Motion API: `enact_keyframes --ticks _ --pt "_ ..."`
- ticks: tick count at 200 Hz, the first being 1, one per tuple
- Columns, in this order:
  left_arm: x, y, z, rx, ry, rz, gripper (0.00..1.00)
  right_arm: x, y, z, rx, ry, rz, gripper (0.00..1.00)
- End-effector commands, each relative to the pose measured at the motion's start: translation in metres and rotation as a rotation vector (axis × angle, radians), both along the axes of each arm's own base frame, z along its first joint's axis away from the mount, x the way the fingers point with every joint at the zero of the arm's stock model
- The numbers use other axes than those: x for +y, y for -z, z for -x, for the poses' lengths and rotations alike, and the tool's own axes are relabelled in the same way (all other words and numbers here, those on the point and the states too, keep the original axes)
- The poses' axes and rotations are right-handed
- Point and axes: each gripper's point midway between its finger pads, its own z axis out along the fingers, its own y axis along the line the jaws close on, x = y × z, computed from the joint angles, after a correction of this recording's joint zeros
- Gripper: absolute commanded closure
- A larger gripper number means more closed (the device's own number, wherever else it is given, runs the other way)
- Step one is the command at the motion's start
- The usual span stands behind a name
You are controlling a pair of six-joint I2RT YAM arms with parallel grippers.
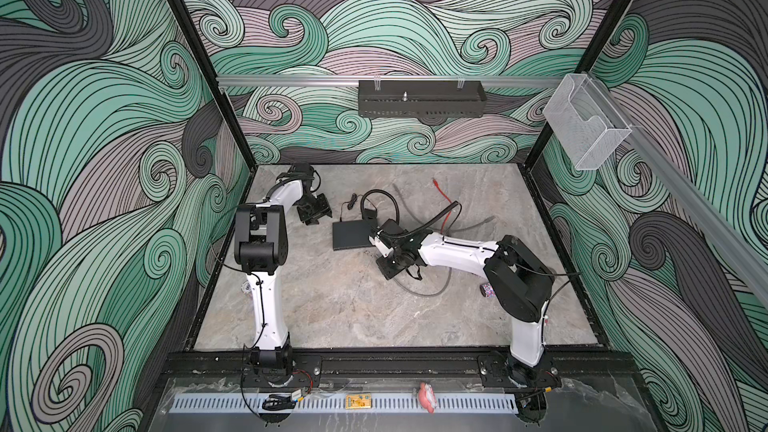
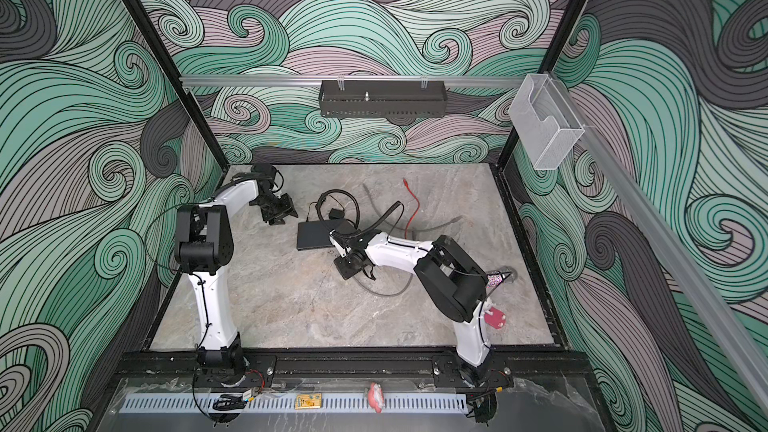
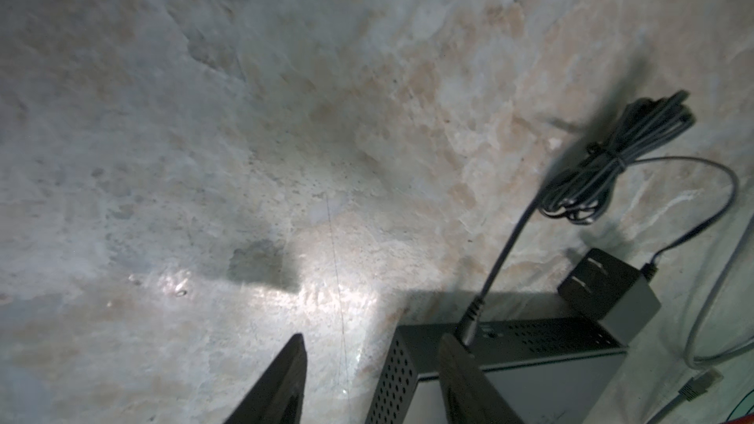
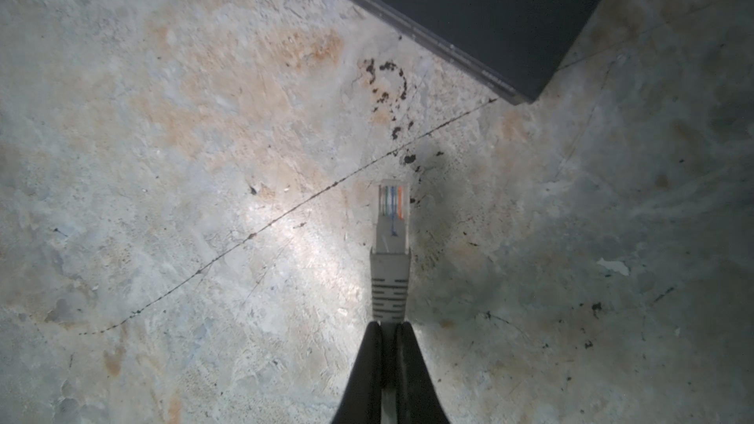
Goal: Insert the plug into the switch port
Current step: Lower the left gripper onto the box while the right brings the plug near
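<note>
Plug (image 4: 391, 230) and switch (image 1: 351, 234) lie apart, and the coming move looks to turn on the angle between them. Toward the left edge of the worktop (image 1: 332, 305), the left gripper (image 3: 373, 340) hangs with its fingers spread, just beside the switch's far left corner. In the left wrist view that corner shows between the fingers, but I cannot tell whether either one touches it. The switch lies flat about mid-worktop, long sides running left to right, with a power cord (image 3: 469, 320) entering its perforated far side. At its near right corner the right gripper (image 4: 389, 326) has its fingers pressed onto the grey boot of the plug, which juts straight out past the fingertips, low over the worktop. The plug's long axis runs slantwise to the switch's near long side, with that corner ahead and off to one side. No port can be made out along that side. The right arm is the nearer one and, I judge, must swing the plug square to that side before pushing in.
</note>
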Motion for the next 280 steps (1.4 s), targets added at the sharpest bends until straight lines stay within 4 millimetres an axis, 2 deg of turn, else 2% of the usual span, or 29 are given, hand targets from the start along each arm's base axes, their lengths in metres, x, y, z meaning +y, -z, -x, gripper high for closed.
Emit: enact_keyframes --ticks 1,112,164,280 --pt "0.0 0.007 0.003 0.035 -0.02 0.007 0.45 0.002 -0.004 -0.01 -0.011 0.016 -0.011 0.92" --pt "-0.009 0.021 0.019 0.069 0.013 0.043 0.49 -0.005 0.003 -0.021 -0.012 0.036 0.008 0.92" --pt "-0.014 0.018 0.027 0.067 0.028 0.049 0.49 -0.009 0.005 -0.028 -0.013 0.05 0.012 0.91" --pt "-0.045 -0.002 0.043 0.025 0.079 0.098 0.5 -0.017 0.009 -0.038 -0.026 0.063 0.044 0.91"
